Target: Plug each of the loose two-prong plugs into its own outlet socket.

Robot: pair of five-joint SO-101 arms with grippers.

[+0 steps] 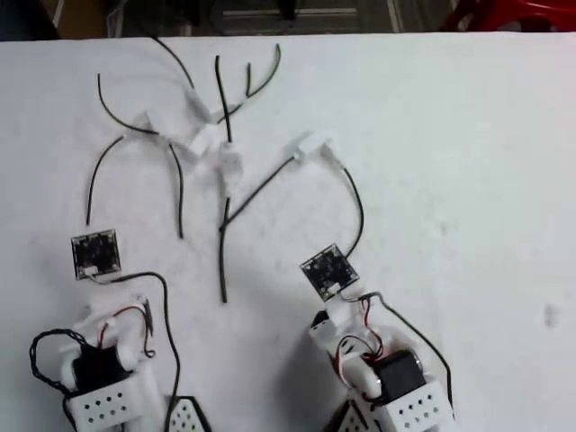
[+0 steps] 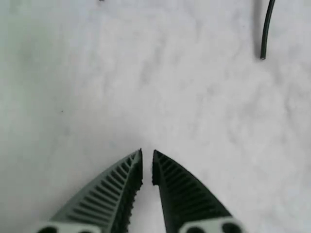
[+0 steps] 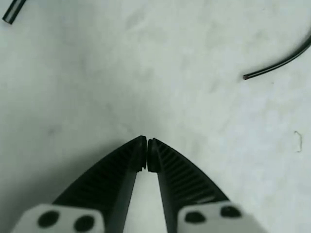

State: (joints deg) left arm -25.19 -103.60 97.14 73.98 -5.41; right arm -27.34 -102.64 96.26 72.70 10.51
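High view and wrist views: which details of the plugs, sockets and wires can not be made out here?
1. High view: the white connectors are too small and blurred to tell plug from socket, or to see prongs.
2. High view: the cluster overlaps, so joined or merely touching is unclear.
3. Left wrist view: the black wire is cut off by the edge.
4. Right wrist view: the curved wire is also cut off by the edge.

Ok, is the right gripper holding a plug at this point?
No: in its wrist view the right gripper is shut on nothing, its tips meeting above the bare table.
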